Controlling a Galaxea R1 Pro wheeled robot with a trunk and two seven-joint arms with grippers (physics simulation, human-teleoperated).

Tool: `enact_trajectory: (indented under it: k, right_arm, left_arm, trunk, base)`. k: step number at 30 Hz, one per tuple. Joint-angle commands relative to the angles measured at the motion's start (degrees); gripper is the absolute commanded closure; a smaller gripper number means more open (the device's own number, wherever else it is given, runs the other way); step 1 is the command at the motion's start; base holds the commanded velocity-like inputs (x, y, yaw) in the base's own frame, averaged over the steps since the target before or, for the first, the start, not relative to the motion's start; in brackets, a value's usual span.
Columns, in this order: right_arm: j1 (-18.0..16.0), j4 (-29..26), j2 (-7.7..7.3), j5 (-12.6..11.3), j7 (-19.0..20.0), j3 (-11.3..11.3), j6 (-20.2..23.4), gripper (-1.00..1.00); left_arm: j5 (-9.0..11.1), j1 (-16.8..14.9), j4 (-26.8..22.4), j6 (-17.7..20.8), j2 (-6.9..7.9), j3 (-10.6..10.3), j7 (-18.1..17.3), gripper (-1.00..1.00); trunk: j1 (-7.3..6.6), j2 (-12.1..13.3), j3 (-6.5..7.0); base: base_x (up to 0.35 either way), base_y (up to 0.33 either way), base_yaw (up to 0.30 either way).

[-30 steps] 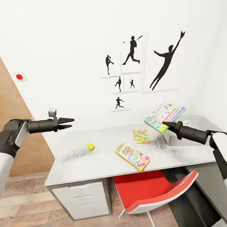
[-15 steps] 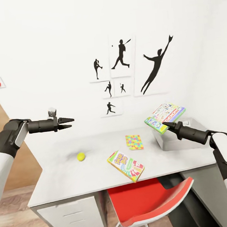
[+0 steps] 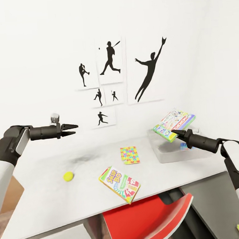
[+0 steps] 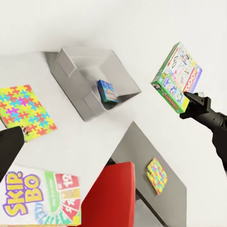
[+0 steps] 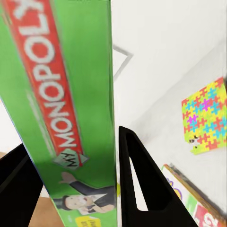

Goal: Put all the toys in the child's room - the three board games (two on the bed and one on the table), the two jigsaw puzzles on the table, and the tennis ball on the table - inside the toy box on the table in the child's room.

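one table [image 3: 50, 197], one toy box [image 3: 162, 155], three board games, two jigsaw puzzles, one tennis ball [image 3: 68, 176].

head view: the toy box sits at the table's far right end. the monopoly box [image 3: 174, 125] is clamped in the right gripper [image 3: 178, 132], tilted, in the air above the toy box. the skip-bo box [image 3: 119, 179] lies near the table's front edge. one jigsaw puzzle [image 3: 129, 155] lies flat between the skip-bo box and the toy box. the tennis ball rests left of the skip-bo box. the left gripper [image 3: 72, 129] hovers above the table, fingers slightly parted, holding nothing.

left wrist view: a small blue game box [image 4: 108, 91] leans inside the toy box; the second jigsaw puzzle [image 4: 156, 175] lies on a lower grey cabinet [image 4: 142, 156].

right wrist view: the monopoly box's green edge sits between the two black fingers [image 5: 137, 184], both touching it.
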Motion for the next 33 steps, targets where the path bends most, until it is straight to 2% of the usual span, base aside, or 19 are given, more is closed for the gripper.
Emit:
enact_trajectory:
  k: [1,12,33]
  right_arm:
    - [-0.09,0.06,0.02,0.13,0.57,-0.10,0.27,1.00]
    - [-0.09,0.20,0.06,0.19,0.52,-0.18,0.27,1.00]
    - [-0.17,1.29,0.11,0.21,0.51,-0.18,0.27,1.00]
  left_arm:
    - [0.16,-0.07,0.00,0.33,0.08,-0.19,-0.15,-1.00]
    - [0.14,-0.07,-0.02,0.33,0.06,-0.21,-0.15,-1.00]
    - [0.11,-0.07,-0.03,0.32,0.01,-0.22,-0.10,-1.00]
  trunk:
    - [0.05,-0.14,-0.15]
    - [0.05,-0.14,-0.37]
    - [0.05,-0.14,-0.60]
  base:
    - [0.111,-0.089,-0.261]
    - [0.024,-0.018,-0.223]
    - [0.085,0.012,-0.009]
